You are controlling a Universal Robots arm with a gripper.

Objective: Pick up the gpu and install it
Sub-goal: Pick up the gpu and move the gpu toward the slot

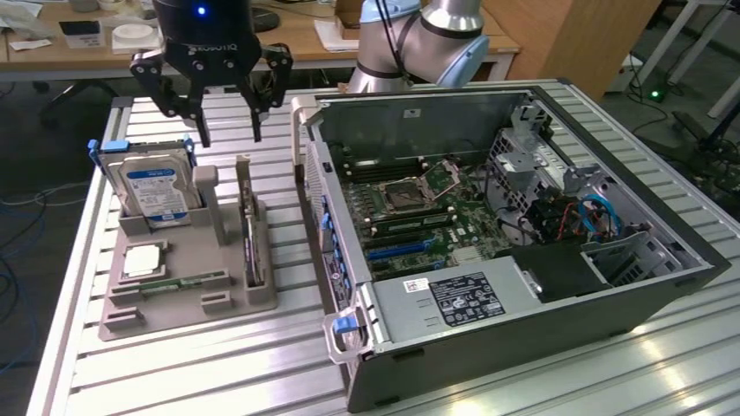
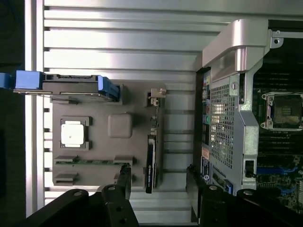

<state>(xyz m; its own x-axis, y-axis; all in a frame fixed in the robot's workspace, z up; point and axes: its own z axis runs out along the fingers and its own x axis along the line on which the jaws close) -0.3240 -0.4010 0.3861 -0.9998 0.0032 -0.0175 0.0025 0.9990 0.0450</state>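
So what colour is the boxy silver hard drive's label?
Blue label, clearest in the exterior view.

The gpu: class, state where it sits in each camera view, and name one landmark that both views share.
Exterior view: the gpu stands on edge in the grey holder, along its side nearest the computer case.
Wrist view: the gpu stands in that same slot, between the holder's square chip and the case.
Shared landmark: the hard drive in its blue bracket, at the holder's end.

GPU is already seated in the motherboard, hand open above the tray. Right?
No. The GPU stands on edge in the grey tray, outside the PC case; the exterior view shows it. The hand is open above the tray.
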